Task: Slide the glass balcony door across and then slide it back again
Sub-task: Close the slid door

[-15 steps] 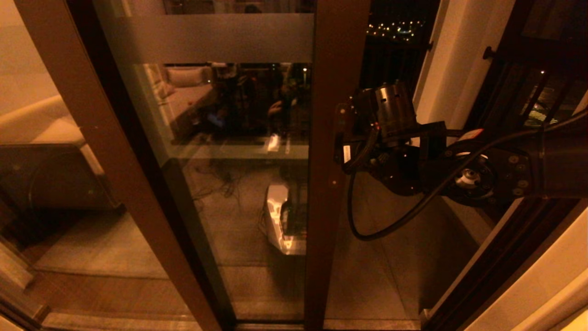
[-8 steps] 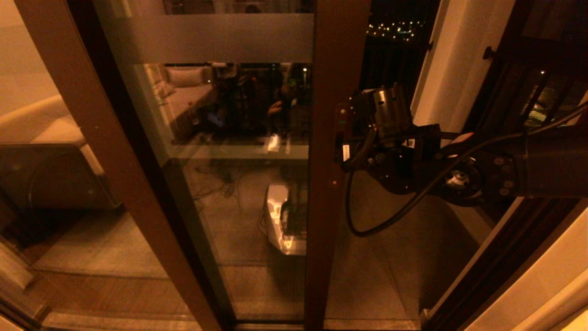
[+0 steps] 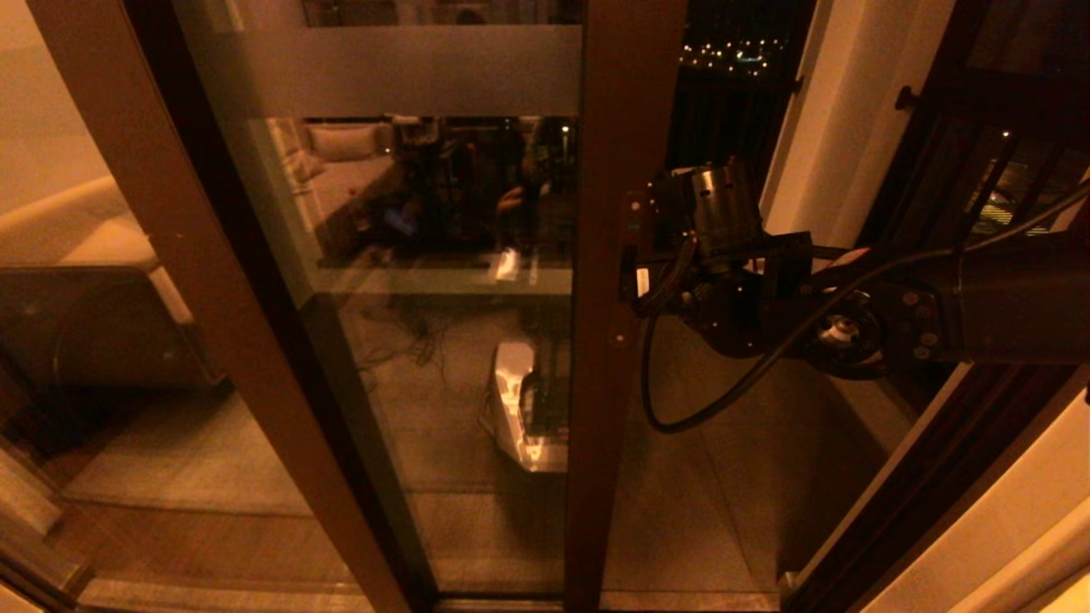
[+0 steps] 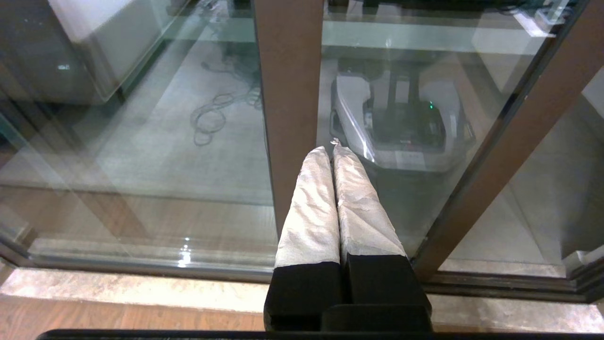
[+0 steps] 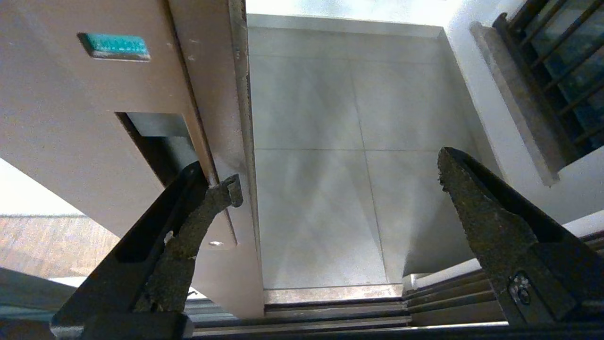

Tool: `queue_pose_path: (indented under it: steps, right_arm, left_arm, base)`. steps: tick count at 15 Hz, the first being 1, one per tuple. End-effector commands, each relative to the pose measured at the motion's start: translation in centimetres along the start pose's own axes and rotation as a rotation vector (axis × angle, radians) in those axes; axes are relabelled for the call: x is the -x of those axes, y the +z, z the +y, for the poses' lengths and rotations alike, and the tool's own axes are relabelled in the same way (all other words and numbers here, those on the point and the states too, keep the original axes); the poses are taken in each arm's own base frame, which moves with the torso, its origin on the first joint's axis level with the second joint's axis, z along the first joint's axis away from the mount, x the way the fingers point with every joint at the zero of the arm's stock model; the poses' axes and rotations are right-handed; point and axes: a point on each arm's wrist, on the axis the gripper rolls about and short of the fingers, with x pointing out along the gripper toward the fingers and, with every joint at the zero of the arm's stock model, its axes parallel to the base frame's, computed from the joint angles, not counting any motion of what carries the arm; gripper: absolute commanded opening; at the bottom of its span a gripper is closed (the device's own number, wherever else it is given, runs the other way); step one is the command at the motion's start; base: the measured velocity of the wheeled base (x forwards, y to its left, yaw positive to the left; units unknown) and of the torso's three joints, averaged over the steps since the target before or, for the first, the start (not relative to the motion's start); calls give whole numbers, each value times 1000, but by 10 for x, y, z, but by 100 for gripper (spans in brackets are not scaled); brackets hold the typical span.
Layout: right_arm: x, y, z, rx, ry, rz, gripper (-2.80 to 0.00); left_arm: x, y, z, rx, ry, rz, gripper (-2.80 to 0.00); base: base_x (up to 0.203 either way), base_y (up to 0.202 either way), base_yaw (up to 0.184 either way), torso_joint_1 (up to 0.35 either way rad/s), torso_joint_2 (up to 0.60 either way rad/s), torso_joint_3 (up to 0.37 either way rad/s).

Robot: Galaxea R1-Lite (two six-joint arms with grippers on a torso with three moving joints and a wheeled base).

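Head view, left to right: the fixed brown-framed glass panel (image 3: pixel 213 281); then the glass balcony door (image 3: pixel 443 255), a tall clear pane in a dark brown frame with a frosted band across its top; then its brown handle stile (image 3: pixel 609 340), standing mid-frame; then the open doorway onto the pale tiled balcony floor (image 3: pixel 724 502); then my right arm reaching in from the right, its right gripper (image 3: pixel 634 260) at the stile's edge. Compared with a second ago, my right arm has drawn slightly leftward toward the stile; the door's position is unchanged.

Left wrist view: my left gripper (image 4: pixel 333 150), parked low before the glass, its two pale wrapped fingers (image 4: pixel 314 203) pressed together. The head view does not show this gripper.

Right wrist view: my right gripper (image 5: pixel 337 182) is spread wide, one dark fingertip (image 5: pixel 222 191) touching the stile beside the slim recessed handle (image 5: pixel 160 141), the other standing free over the balcony floor. Only this view shows the recess and a small green label (image 5: pixel 115 46) above it.
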Motion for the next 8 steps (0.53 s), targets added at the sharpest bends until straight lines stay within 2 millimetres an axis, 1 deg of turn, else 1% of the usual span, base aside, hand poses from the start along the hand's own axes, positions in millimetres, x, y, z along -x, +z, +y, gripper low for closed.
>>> queue_pose_path:
  steps: [1, 8]
  right_arm:
    - [-2, 0, -2, 0, -13, 2, 0]
    - [-9, -2, -13, 6, -44, 12, 0]
  left_arm:
    - [0, 0, 0, 2, -1, 1, -280]
    - [0, 0, 0, 2, 1, 1, -280]
  base:
    - [0, 0, 0, 0, 0, 0]
    - [0, 0, 0, 0, 0, 0]
